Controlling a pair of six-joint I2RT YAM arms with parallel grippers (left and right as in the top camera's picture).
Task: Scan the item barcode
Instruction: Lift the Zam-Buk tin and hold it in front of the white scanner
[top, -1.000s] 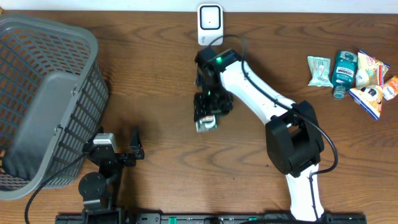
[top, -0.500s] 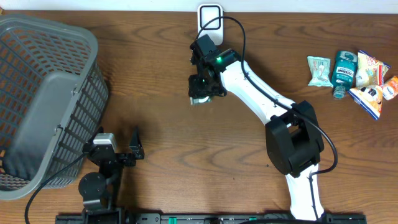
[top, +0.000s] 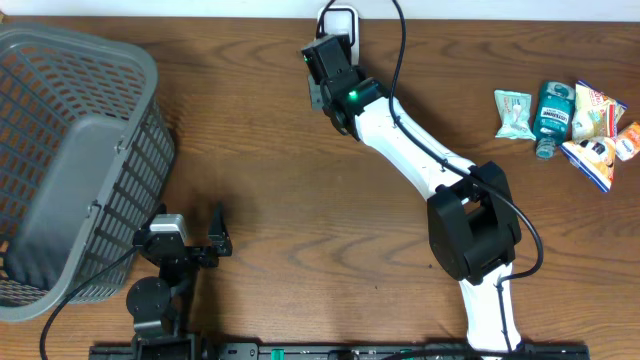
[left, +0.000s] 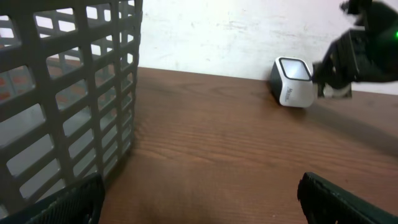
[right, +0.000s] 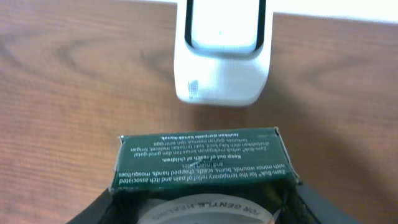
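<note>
A brown wooden bench (top: 260, 170) is filling the overhead view. A large grey plastic basket (top: 135, 180) is sitting at its left end, lying tilted with its open mouth showing.

The white right arm (top: 410, 140) is reaching from the near edge diagonally up to the far middle of the bench. The smaller black left arm (top: 165, 255) is resting by the near edge beside the basket, well away from the work. Its jaws are standing wide apart with nothing between them.

A loose pile of snack packets and a small bottle (top: 570, 120) is waiting at the far right edge.

A white barcode scanner (right: 224, 56) is standing upright at the far edge of the bench, against the wall. The right jaws are clamping a dark green box (right: 199, 162), one jaw at each end. They are holding it off the bench, just in front of the scanner and apart from it.

In the right wrist view the box's long axis is running left to right, crosswise to the jaws. A narrow face of small white print is turning up towards the camera. The scanner is lying straight ahead of the jaws, nearly centred on the box, with a strip of bare wood between them. Where the barcode is sitting on the box is not showing from here, so the face pointing at the scanner may or may not be the right one.

The right arm is by far the nearer one, so the coming presentation of the box to the scanner seems to be falling to it alone
</note>
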